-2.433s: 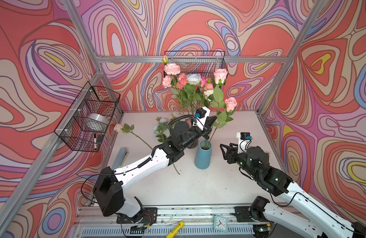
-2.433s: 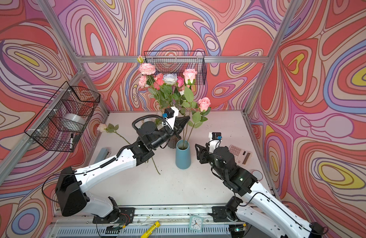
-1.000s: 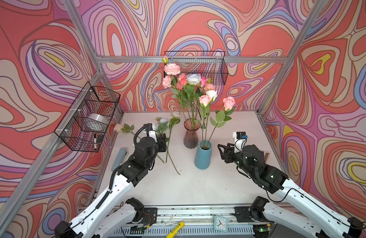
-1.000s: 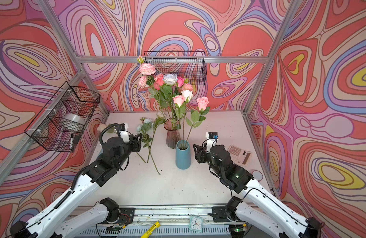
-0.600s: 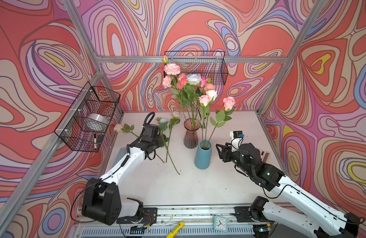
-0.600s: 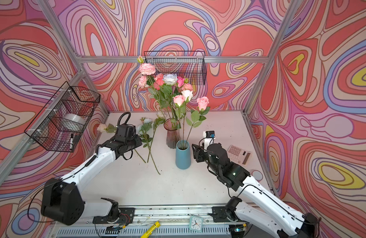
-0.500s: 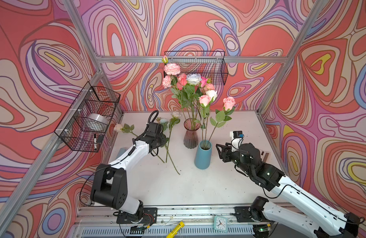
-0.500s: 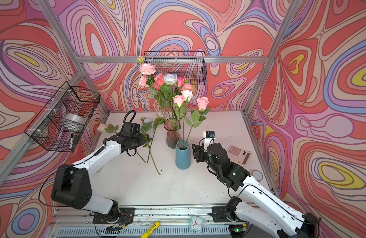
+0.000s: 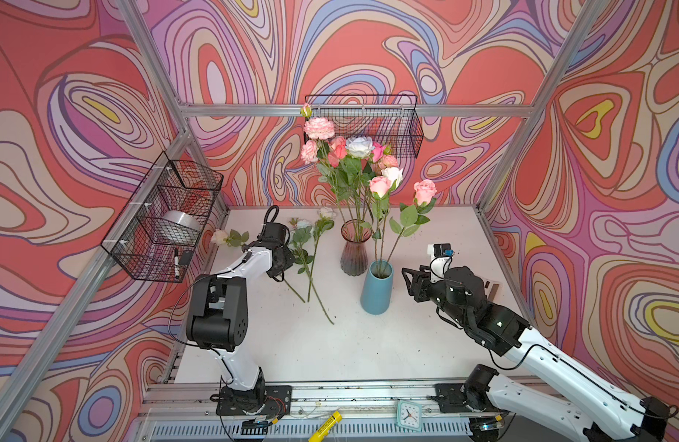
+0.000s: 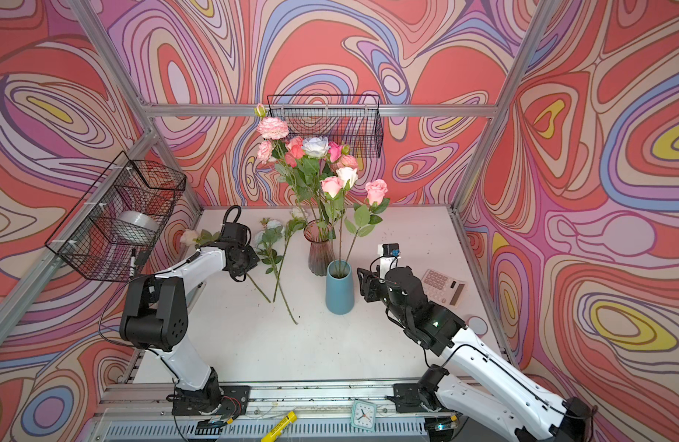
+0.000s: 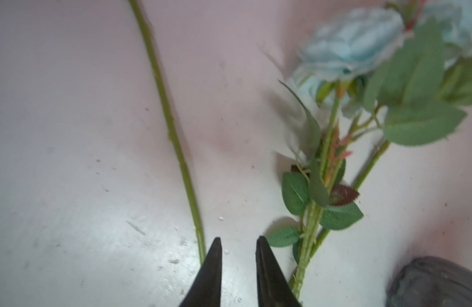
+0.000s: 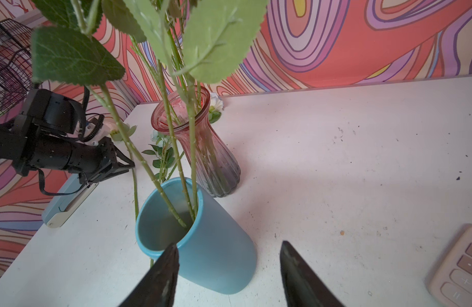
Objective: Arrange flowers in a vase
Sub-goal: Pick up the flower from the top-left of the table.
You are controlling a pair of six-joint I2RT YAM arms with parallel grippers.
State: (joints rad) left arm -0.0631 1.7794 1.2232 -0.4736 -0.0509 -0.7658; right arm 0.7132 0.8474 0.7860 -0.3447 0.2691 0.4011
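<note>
Near loose flowers [image 10: 270, 239], pink vase [image 10: 320, 252], blue vase [image 10: 339, 291], calculator [image 10: 443, 287]

Stems [image 11: 176, 148] seemingly flanking left hand [image 11: 238, 238]

My two arms are built alike: white rounded shells on the long links, and black boxy housings at the joints. My left arm [image 9: 249, 265] is in the lower left of both top views and my right arm [image 9: 559, 363] in the lower right. Each one ends on a black base plate [image 9: 253, 398]. Thin black cables [image 12: 84, 106] run outside the links in loose loops. A small green light [image 10: 435, 324] shines on a black joint of the right arm. My left gripper [image 11: 238, 240] and right gripper [image 12: 229, 244] have black fingers [image 11: 212, 273], flat and narrowing to sharp tips. A white block with a small black camera [image 9: 439, 250] sits on the right wrist.
</note>
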